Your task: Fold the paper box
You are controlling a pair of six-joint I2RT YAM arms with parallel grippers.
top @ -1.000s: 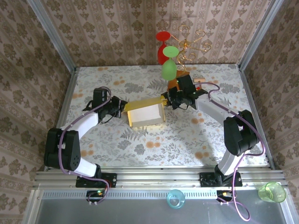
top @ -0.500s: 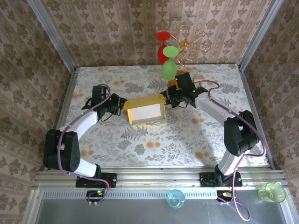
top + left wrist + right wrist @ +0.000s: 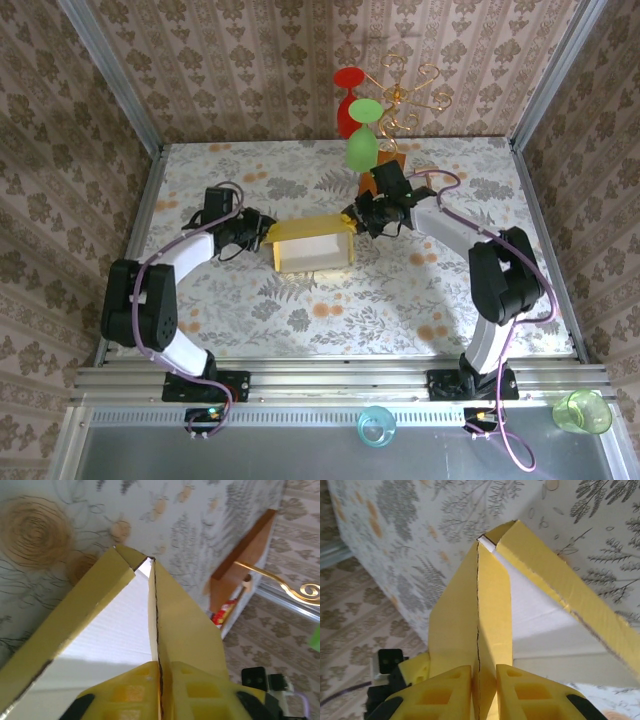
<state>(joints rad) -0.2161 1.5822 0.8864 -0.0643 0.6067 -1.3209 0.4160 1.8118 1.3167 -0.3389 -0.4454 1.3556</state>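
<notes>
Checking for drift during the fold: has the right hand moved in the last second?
Yes: the right hand, pinching the paper box, shifted slightly down beside the wooden block.

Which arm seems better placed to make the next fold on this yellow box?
Left, probably. The left fingers and right fingers each pinch an end of the paper box's lid, but the right pair works close beside the wooden block.

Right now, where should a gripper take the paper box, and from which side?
Pinch an end of the paper box's raised lid, coming from that end; both ends stand free, as the left gripper and right gripper show.
</notes>
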